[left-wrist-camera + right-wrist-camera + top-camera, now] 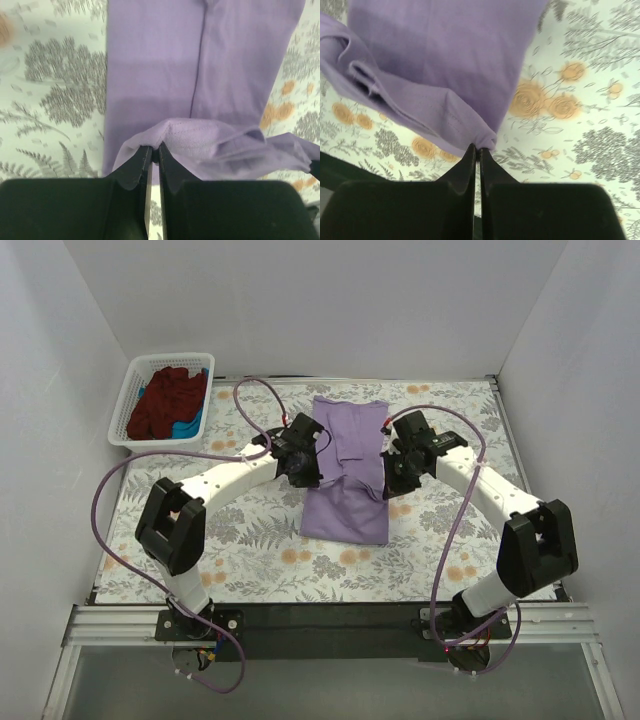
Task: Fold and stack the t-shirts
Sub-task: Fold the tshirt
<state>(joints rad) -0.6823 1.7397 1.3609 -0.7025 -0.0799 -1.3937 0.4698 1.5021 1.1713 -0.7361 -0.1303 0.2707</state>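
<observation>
1. Top external view: the lavender t-shirt (345, 465) lies on the worktop (250, 540) as a long narrow strip running straight between the two sets of jaws. The left jaws sit at its left edge and the right jaws at its right edge, both about mid-length. The cloth between them is bunched and looks raised. Far out beyond the left jaws, a white basket (130, 405) holds a crumpled maroon t-shirt (165, 400) with a blue t-shirt (185, 427) beneath it.

2. Left wrist view: the left jaws are pressed together on a gathered edge of the lavender t-shirt (200, 60). A ridge of cloth rises just ahead of the tips and trails off to one side. The flat body, with a straight lengthwise crease, spreads ahead of the jaws.

3. Right wrist view: the right jaws are pinched on a corner of doubled lavender cloth (445, 50). The body hangs ahead of the tips and a hemmed layer droops to one side. Bare floral worktop (580, 125) shows on the other side.

4. Progress, as a judgement: the sides seem already folded in, since the shirt is narrow. The crosswise fold appears to be in hand but not laid down. Stacking has not begun, and the maroon and blue shirts are unfolded, so most of the task is left.
</observation>
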